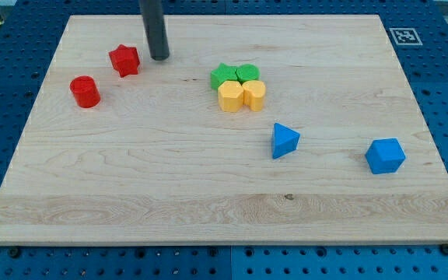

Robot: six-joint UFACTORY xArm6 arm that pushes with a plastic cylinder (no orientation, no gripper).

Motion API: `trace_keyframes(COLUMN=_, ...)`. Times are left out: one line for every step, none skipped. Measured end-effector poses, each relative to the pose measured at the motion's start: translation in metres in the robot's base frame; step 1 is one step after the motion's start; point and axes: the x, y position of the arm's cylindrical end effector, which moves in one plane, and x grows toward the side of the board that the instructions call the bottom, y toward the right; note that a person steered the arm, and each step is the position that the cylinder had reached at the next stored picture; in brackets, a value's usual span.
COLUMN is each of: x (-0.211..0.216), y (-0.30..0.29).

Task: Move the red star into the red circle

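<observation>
The red star (124,60) lies on the wooden board at the upper left. The red circle (85,91), a short red cylinder, stands a little below and to the left of the star, a small gap apart from it. My tip (159,57) rests on the board just to the right of the red star, close to it but apart. The dark rod rises from there out of the view's top.
A tight cluster sits near the middle top: two green blocks (234,75) above a yellow block (230,96) and a second yellow block (254,95). A blue triangle-like block (284,141) and a blue cube (385,155) lie at the lower right. The board (208,202) is edged by blue perforated table.
</observation>
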Motion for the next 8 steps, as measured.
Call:
trace_keyframes(x=0.007, y=-0.038)
trace_keyframes(x=0.03, y=-0.065)
trace_keyframes(x=0.036, y=-0.072)
trace_keyframes(x=0.024, y=-0.069)
trace_keyframes(x=0.024, y=-0.029)
trace_keyframes(x=0.09, y=0.004)
trace_keyframes(x=0.181, y=0.021)
trace_keyframes(x=0.222, y=0.076)
